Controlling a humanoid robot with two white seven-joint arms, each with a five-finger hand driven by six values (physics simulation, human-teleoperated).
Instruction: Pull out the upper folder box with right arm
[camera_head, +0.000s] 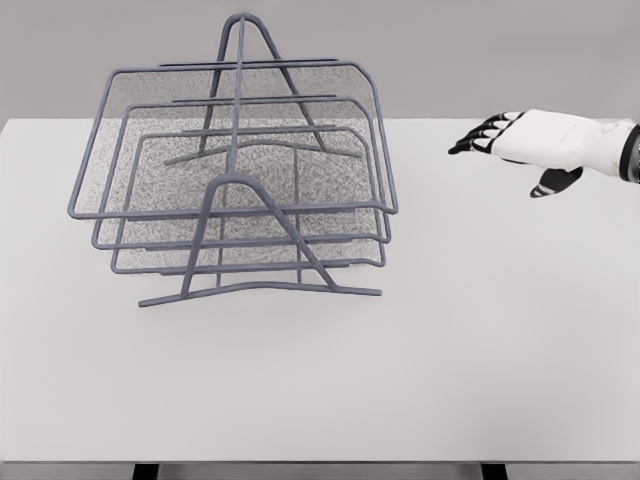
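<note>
Grey wire-mesh rack (235, 190) sits left of centre on the white table (450, 380): three stacked trays in an A-shaped frame, all seated flush. The upper folder box (230, 135) is the top tray, with its front rim facing right, toward my hand.

Moving right, bare tabletop lies between the rack and my right hand (530, 140), which hovers well apart from the rack near the right edge of the view. Fingers are extended and slightly spread, thumb hanging below, holding nothing. Left arm is not visible.

Step in hand, as I judge it: approach. The tray is untouched. Plan: carry the hand leftward to the top tray's right rim, keeping above the lower trays, then hook the fingertips over the wire. Pull straight along the tray's rails; an angled pull would likely bind it or drag the light rack across the table.
</note>
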